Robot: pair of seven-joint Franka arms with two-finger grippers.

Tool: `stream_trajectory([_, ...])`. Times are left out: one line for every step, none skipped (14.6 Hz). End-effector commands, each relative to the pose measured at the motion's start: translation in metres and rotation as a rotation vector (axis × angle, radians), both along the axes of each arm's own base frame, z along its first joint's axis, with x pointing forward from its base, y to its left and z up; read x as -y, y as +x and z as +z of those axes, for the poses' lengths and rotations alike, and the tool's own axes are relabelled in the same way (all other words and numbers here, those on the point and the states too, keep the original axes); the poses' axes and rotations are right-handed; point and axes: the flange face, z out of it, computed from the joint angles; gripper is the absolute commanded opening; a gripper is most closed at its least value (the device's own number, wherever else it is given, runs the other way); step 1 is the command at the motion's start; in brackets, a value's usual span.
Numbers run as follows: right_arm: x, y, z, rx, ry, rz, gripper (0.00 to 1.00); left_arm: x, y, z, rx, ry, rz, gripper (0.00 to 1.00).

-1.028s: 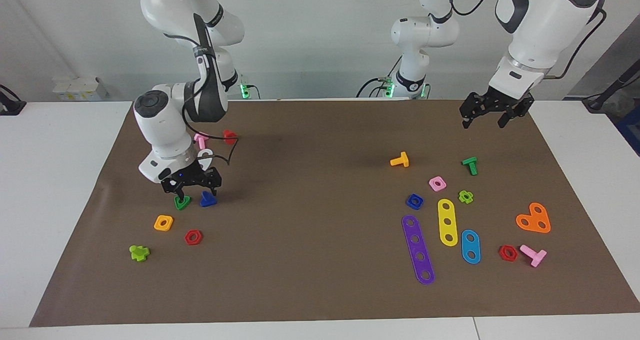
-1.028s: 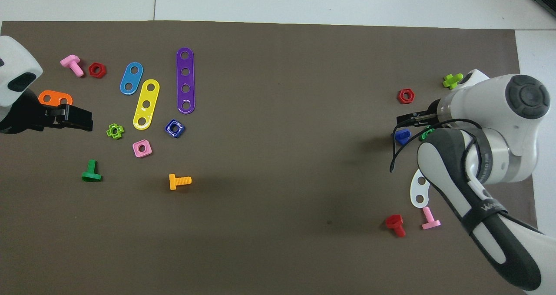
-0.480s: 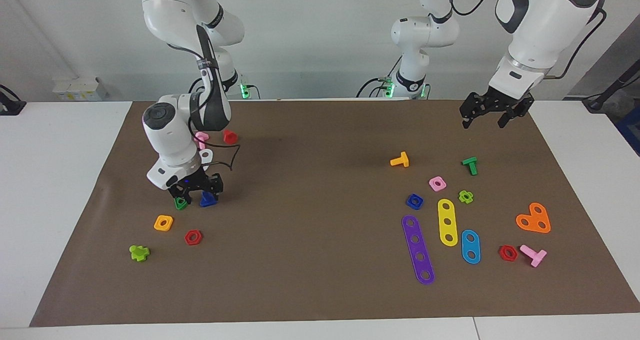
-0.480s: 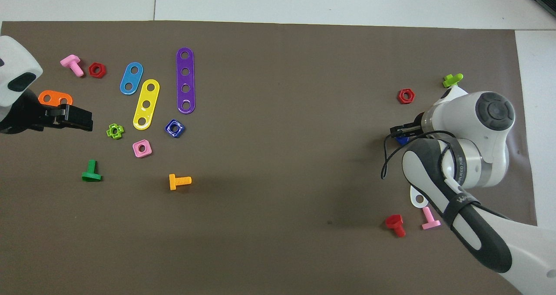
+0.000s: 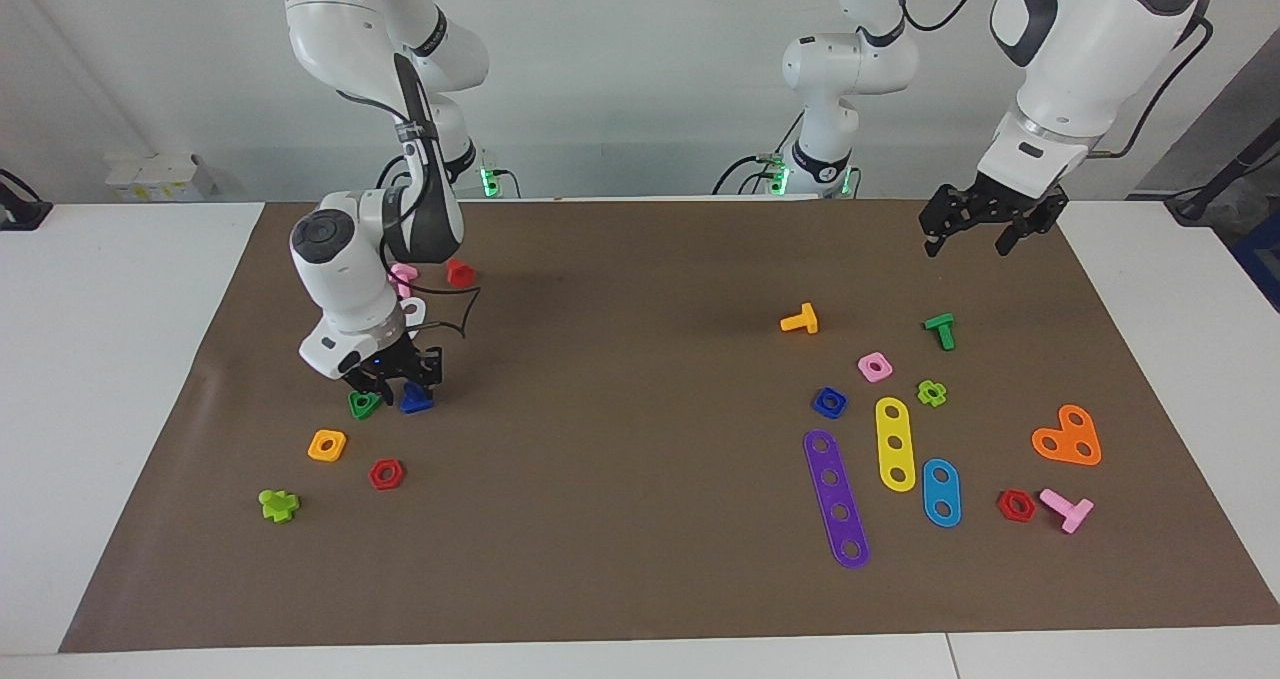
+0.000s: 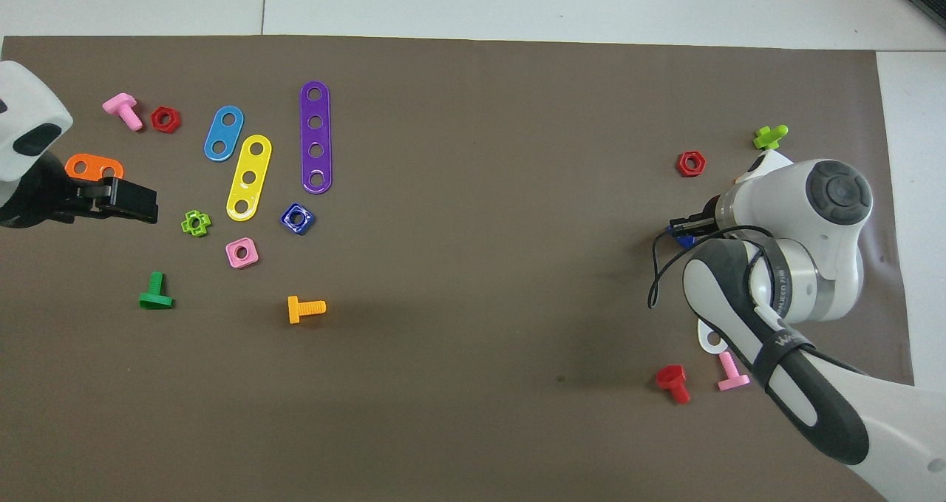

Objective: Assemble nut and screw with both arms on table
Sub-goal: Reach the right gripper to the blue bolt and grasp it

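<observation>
Since a second ago the right pincer point(image 5: 398, 391) has come down to the screw point(image 5: 416, 400), and its jaws have narrowed around the blue triangular head; a firm hold I cannot confirm. The left pincer point(image 5: 968, 241) waits, wide open, in the air above the mat. The glossy rounded-square nut point(image 5: 829, 401) lies below it, apart.

screw point(image 6: 684, 240): in the overhead view only a sliver of blue shows under the right gripper point(image 6: 687, 226)
green triangular nut point(image 5: 364, 404): fully covered by the right arm's wrist in the overhead view
white plate point(image 6: 709, 336): mostly hidden under the right arm's forearm
orange plate point(image 6: 87, 165): partly covered by the left gripper point(image 6: 140, 202) from above
left arm: cut off by the overhead view's edge
right gripper's grip on the screw: cannot be told
</observation>
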Motion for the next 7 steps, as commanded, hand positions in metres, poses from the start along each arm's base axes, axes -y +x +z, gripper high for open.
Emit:
stream_trajectory([0.004, -0.005, 0.002, 0.018, 0.017, 0.017, 0.00, -0.004, -0.006, 0.000, 0.003, -0.004, 0.013, 1.00])
stream_trajectory([0.004, -0.005, 0.002, 0.018, 0.018, 0.009, 0.00, -0.004, -0.006, 0.000, 0.003, -0.004, 0.013, 1.00])
stream_trajectory([0.004, -0.005, 0.002, 0.016, 0.019, 0.006, 0.00, -0.004, -0.006, 0.000, 0.003, -0.004, 0.013, 1.00])
stream_trajectory([0.004, -0.004, 0.003, 0.018, 0.018, 0.009, 0.00, -0.003, -0.006, 0.000, 0.003, -0.004, 0.013, 1.00])
stream_trajectory([0.003, -0.002, 0.004, 0.015, 0.018, 0.009, 0.00, -0.004, -0.006, 0.000, 0.003, -0.004, 0.013, 1.00])
stream_trajectory([0.003, 0.002, 0.009, 0.024, 0.018, 0.010, 0.00, -0.004, -0.006, 0.000, 0.003, -0.004, 0.013, 1.00])
stream_trajectory([0.002, 0.006, 0.015, 0.029, 0.020, 0.007, 0.00, -0.003, -0.006, 0.001, 0.008, -0.004, 0.010, 1.00])
